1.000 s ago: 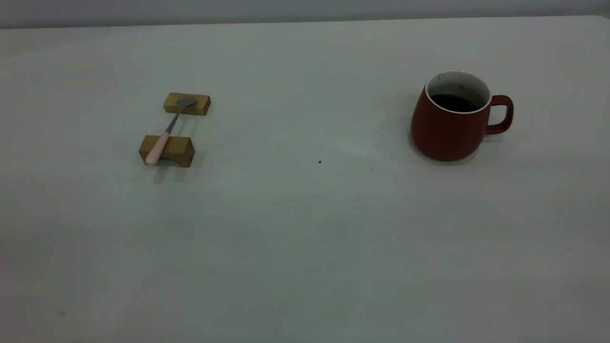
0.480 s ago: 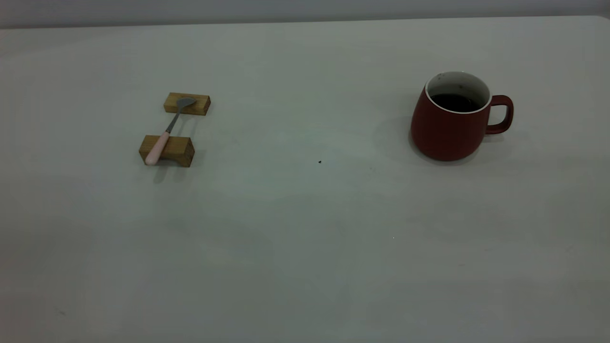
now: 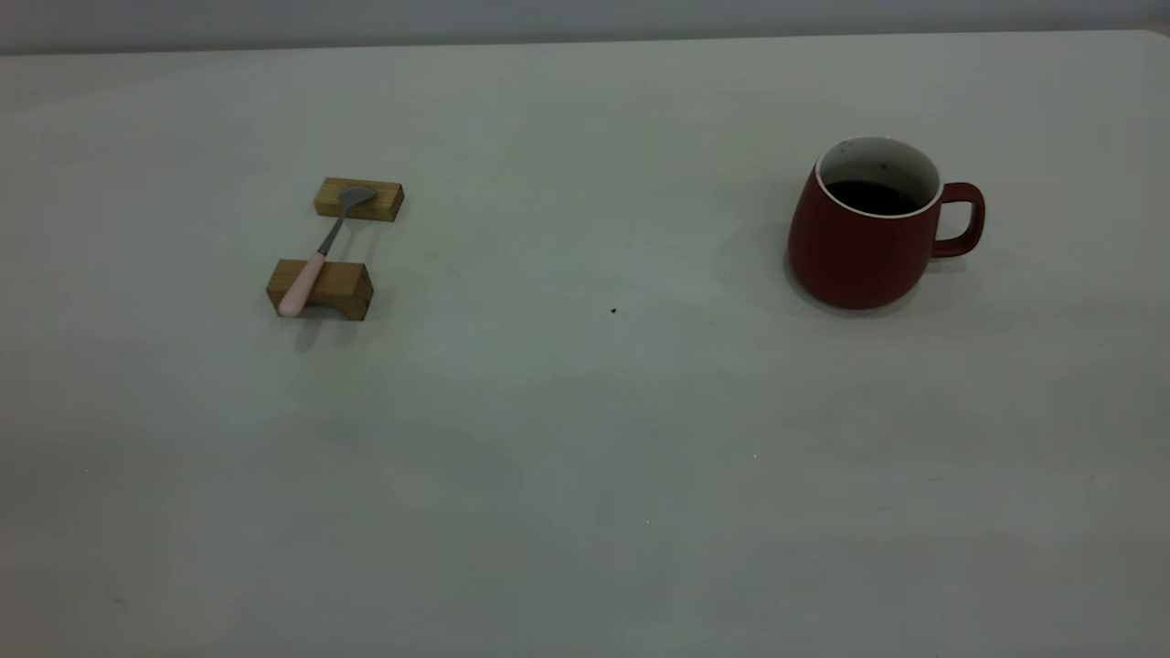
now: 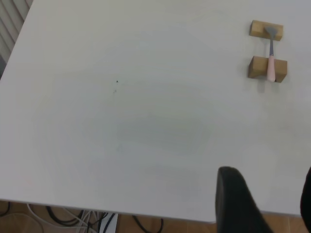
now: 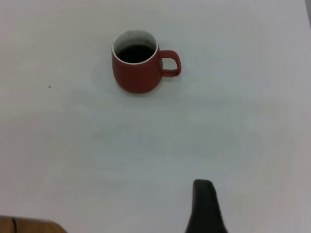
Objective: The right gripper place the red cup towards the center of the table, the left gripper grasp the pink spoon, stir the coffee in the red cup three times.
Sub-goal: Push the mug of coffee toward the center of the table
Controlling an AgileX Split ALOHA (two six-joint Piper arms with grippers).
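Dark-red cup [image 3: 864,239], white inside, holds near-black coffee [image 3: 868,196]; the left pincer is part open, the right one open.

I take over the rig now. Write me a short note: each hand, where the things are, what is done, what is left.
Left hand: part open, holds nothing, far from the pink spoon.
Right hand: back from the red cup, holds nothing.
Spoon lies across two wooden blocks at table left. Cup with coffee stands at right, handle outward.
Done: nothing. Left: move the cup to centre, grasp the spoon, stir three times.
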